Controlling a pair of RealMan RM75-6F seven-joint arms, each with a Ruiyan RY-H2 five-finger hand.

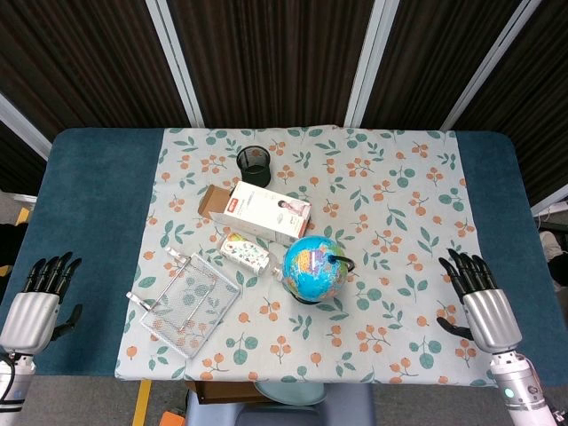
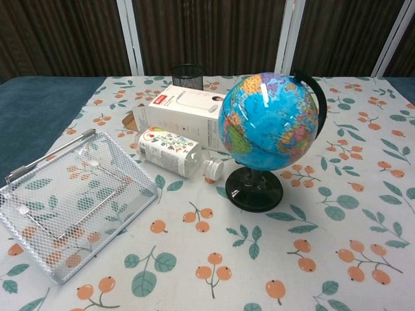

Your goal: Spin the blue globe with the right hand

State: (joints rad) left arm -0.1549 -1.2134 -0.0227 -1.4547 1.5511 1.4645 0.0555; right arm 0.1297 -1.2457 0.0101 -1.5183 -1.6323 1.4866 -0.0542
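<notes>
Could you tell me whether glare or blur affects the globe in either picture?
Chest view: sharp, with a bright white glare streak on the blue globe near its top. Head view: the globe is small, evenly lit, no obvious glare; slight softness overall.

Left hand (image 1: 35, 306) low at near-left, fingers straight, slightly apart, holding nothing. Right hand (image 1: 481, 302) mirrored at near-right, fingers extended forward, empty. Both seen only in head view.

The silver-backed left hand (image 1: 35, 306) and matching right hand (image 1: 484, 306) carry slim black fingers on metallic grey wrists.
</notes>
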